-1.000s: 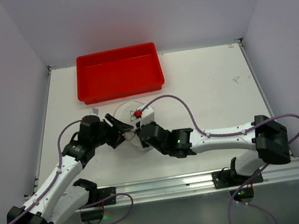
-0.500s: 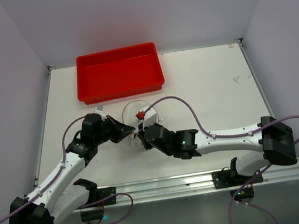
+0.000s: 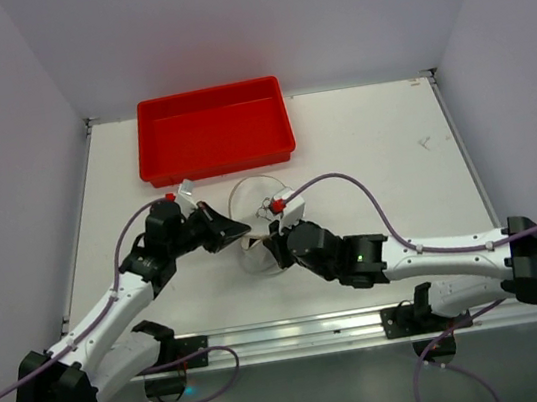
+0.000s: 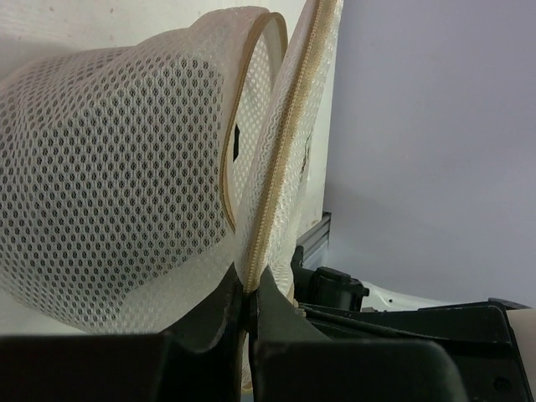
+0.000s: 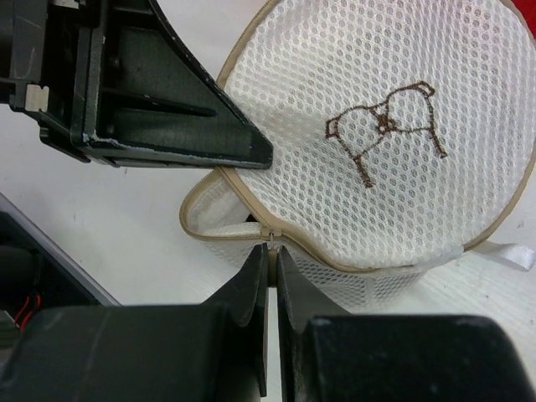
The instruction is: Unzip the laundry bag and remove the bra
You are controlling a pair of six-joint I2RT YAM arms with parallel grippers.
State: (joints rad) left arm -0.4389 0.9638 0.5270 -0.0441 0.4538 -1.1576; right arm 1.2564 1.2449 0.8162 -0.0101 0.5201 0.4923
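The laundry bag [image 3: 252, 203], a white mesh pod with a beige zip, lies mid-table between both arms. In the right wrist view its round lid [image 5: 394, 126] bears a brown mark, and the zip stands partly open on the left. My right gripper [image 5: 272, 251] is shut on the zip pull [image 5: 270, 238]. My left gripper [image 4: 249, 289] is shut on the zip edge of the lid flap [image 4: 280, 167]. In the top view the left gripper [image 3: 240, 229] and the right gripper [image 3: 273, 244] meet at the bag's near rim. A dark shade behind the mesh [image 4: 117, 117] may be the bra; I cannot tell.
A red plastic tray [image 3: 212, 128] stands at the back of the table, just beyond the bag. White walls close in the left, right and back sides. A metal rail [image 3: 298, 333] runs along the near edge.
My left gripper has shut on the lid's zip edge. The right arm has swung rightward with the pull, and the bag has shifted right and lifted a little.
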